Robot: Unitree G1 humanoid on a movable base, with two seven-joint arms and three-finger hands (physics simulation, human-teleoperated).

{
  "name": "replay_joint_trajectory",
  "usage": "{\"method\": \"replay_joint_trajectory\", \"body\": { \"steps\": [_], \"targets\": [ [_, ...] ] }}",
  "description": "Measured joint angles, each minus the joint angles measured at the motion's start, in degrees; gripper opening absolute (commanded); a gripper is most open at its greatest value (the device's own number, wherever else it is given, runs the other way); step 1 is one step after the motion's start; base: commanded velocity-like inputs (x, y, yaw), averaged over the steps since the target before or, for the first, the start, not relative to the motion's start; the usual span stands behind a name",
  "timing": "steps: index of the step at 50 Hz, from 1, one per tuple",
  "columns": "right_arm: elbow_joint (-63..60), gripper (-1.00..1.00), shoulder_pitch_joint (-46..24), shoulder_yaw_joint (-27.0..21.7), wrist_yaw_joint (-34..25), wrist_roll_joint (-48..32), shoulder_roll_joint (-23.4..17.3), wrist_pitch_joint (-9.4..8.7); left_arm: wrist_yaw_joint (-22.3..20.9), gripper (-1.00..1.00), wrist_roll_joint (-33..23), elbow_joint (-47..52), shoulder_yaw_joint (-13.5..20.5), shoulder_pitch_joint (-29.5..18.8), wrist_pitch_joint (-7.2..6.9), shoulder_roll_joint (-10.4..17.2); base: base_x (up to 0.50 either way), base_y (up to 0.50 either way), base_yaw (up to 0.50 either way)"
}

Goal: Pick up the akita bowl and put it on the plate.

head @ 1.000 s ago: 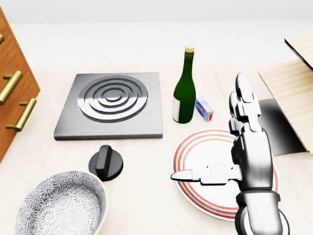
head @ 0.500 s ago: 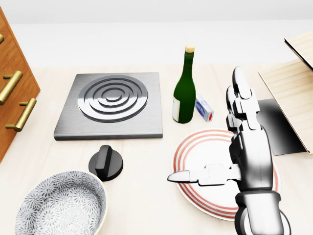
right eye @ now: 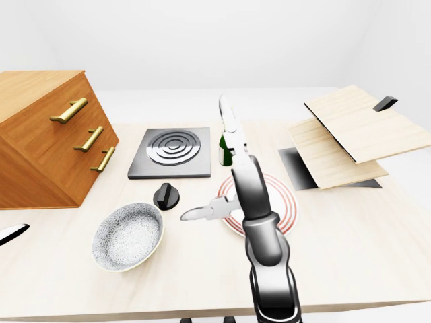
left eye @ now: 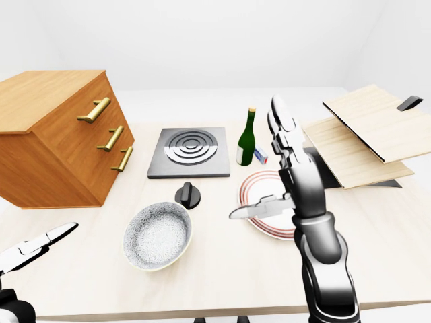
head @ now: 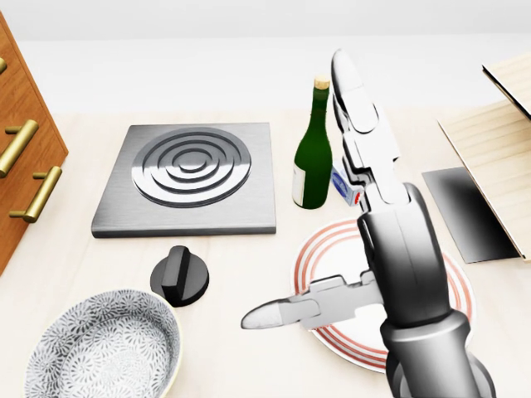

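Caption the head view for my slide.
Open right robot hand above the striped plate; akita bowl sits untouched at lower left.

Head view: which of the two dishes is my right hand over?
The red-ringed plate; the open right hand overlaps it. The grey-patterned akita bowl sits apart at lower left, untouched.

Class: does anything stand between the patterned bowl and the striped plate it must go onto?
Nothing lies between the bowl and the plate. The black knob sits off that line, higher in the head view. Only the open right hand hangs over the plate.
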State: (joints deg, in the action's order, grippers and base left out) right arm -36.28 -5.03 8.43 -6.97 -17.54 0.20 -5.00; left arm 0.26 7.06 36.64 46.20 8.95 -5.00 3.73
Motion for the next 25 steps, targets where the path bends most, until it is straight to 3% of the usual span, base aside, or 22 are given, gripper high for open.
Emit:
{"method": "replay_joint_trajectory", "body": {
  "steps": [14, 25],
  "targets": [
    [-5.1, 0.97, -3.6, 6.8, -10.2, -11.7, 1.4, 0.00, 0.1, 1.00, 0.0, -0.1, -0.1, 0.0, 0.00, 0.0, 0.00, 0.00, 0.00],
    [-8.3, 0.97, -6.8, 12.2, -26.9, -27.8, 3.9, 0.00, 0.1, 1.00, 0.0, -0.1, 0.0, 0.0, 0.00, 0.0, 0.00, 0.00, 0.00]
  ]
}}
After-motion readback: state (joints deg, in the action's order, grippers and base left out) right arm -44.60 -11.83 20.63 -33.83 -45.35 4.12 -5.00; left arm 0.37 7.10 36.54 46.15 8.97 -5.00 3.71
